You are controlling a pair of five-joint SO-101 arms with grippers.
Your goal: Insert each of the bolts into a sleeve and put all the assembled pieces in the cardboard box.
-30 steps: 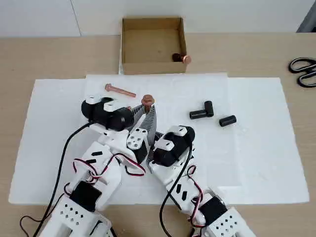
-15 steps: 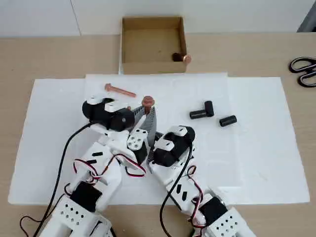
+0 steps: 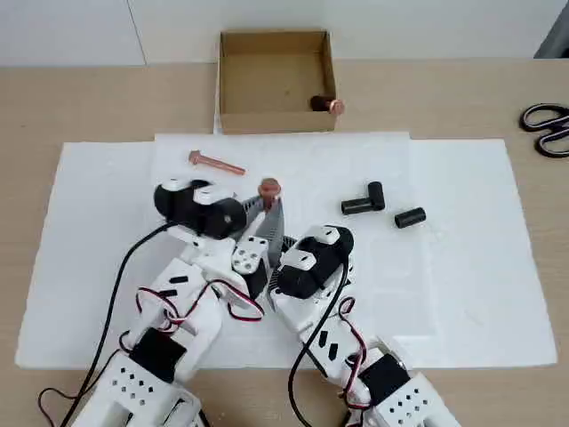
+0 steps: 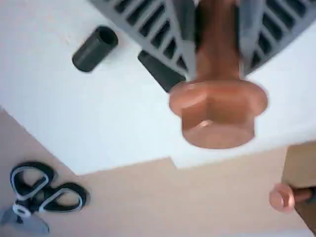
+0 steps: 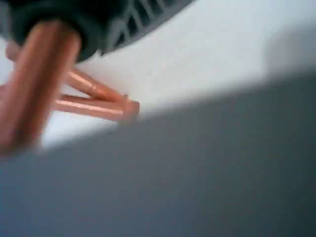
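My left gripper [image 3: 263, 207] is shut on a copper bolt [image 3: 269, 188] at the middle of the white mat; the left wrist view has the bolt's hexagonal head [image 4: 217, 111] just past the fingers [image 4: 163, 37]. My right gripper [image 3: 275, 238] sits right in front of it, shut on a black sleeve [image 5: 59, 22] from which the bolt's shaft [image 5: 34, 84] sticks out. A loose bolt [image 3: 216, 164] lies on the mat to the left, and two more [image 5: 96, 106] lie beside the arms. Three black sleeves [image 3: 376, 203] rest to the right. The cardboard box [image 3: 229, 80] at the back holds one assembled piece [image 3: 325, 105].
The white foam mat [image 3: 462, 267] covers most of the wooden table. Black-handled scissors [image 3: 547, 129] lie on the table at the far right edge. Both arms stand close together at the mat's front middle, their cables looping near the bases.
The left gripper has shifted slightly right and toward the front with the bolt, closer against the right gripper. The right arm has hardly moved.
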